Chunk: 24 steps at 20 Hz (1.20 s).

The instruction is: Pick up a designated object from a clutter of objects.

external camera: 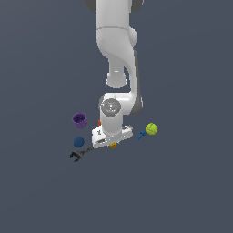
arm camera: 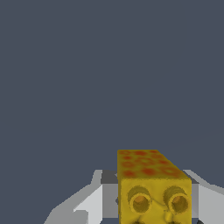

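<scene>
Low in the centre of the exterior view, the small yellow-orange blocky piece (external camera: 113, 145) shows only as a sliver just under the white hand of the arm. The wrist view shows it far larger: a yellow block (arm camera: 153, 188) with red-orange blotches on its upper face and two round sockets on the near face, sitting at the lower centre-right of that frame. Grey-white fingers (arm camera: 89, 203) of the tool (arm camera: 153, 205) flank the block on both sides; whether they press on it or stand just off it cannot be told.

Close around the arm's hand in the exterior view lies the rest of the clutter on the dark grey tabletop (external camera: 41, 191). A dark metal wrench (external camera: 80, 154) lies to the lower left of the tool, touching or nearly touching its body. A dark blue ball (external camera: 78, 141) sits just above the wrench, and a purple cup (external camera: 79, 119) stands above that. A sliver of an orange item (external camera: 99, 123) shows at the left edge of the wrist. To the right lie a small blue piece (external camera: 140, 134) and, just beside it, a yellow-green ball (external camera: 151, 129).
</scene>
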Available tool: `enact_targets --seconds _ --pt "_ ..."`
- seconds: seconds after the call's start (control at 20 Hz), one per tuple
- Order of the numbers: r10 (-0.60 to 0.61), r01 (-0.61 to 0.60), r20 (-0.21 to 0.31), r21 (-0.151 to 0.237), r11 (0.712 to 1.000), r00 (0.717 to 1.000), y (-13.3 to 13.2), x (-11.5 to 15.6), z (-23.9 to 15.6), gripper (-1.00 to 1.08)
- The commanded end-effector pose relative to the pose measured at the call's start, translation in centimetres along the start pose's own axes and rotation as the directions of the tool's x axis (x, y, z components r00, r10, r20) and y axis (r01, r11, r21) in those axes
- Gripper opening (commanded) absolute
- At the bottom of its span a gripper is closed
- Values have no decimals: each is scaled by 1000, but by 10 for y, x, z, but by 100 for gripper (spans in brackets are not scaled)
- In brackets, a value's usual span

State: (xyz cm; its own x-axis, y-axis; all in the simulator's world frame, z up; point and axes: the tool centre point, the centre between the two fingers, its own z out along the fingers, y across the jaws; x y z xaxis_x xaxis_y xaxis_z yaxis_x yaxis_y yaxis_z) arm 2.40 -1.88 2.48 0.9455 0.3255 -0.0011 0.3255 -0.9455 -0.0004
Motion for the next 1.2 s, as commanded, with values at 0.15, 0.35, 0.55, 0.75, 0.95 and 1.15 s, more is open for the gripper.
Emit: enact_targets --seconds 0.15,0.35,0.55,0.75,0.95,1.15 --pt "0 0 -1 0 1000 1000 1 -7 -13 -100" --pt "0 0 -1 0 1000 1000 3 -17 -30 -100" --pt "0 0 -1 0 1000 1000 5 -31 -54 -100" --pt "0 0 -1 0 1000 1000 7 -48 -83 -100" --pt "0 0 -1 0 1000 1000 10 -65 -113 -100" --pt "0 0 -1 0 1000 1000 12 -83 -144 -100"
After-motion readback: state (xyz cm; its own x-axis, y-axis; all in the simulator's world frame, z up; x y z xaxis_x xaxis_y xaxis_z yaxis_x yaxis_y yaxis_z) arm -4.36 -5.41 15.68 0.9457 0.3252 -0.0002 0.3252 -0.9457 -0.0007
